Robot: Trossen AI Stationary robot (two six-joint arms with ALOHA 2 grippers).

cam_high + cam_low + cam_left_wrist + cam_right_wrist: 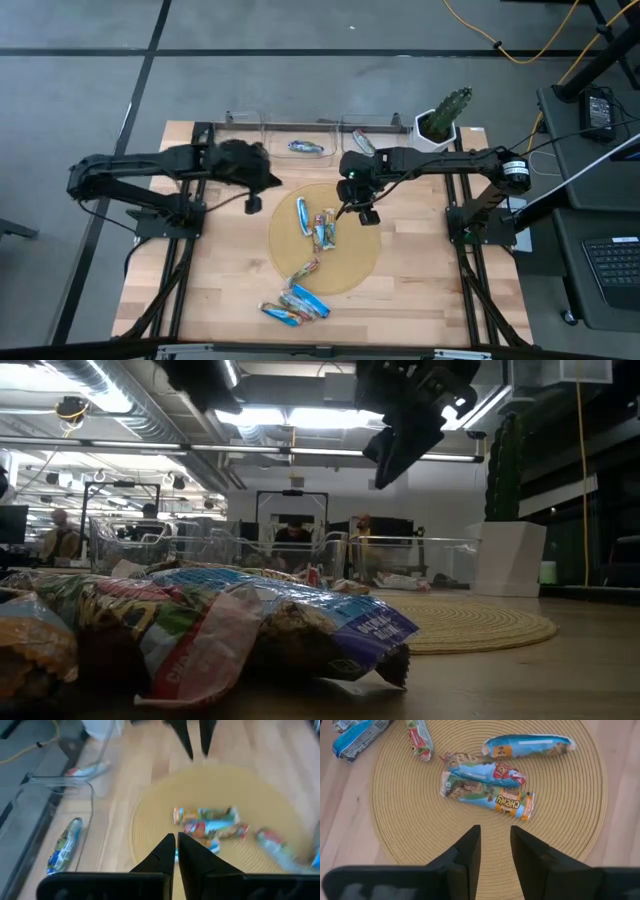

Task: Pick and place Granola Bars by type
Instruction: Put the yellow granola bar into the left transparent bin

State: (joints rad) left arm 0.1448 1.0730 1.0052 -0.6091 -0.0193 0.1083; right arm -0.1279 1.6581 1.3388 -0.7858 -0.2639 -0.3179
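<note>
Tan ringed woven mat (560, 795), blue, red & orange Granola Bars (487, 785), pale wood table (420, 285), white planter (436, 135)

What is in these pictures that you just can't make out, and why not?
- Low view: the mat is mostly hidden behind a close pile of Granola Bars.
- Left wrist view: the bar wrappers are blurred, print unreadable.
- High view: the bars in the clear bins are too small to tell their type.
- Right wrist view: the bars off the mat are cut off by the edge.

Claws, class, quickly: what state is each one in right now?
Left claw: shut, holding nothing, above the mat's edge.
Right claw: open, empty, over the mat.
</note>
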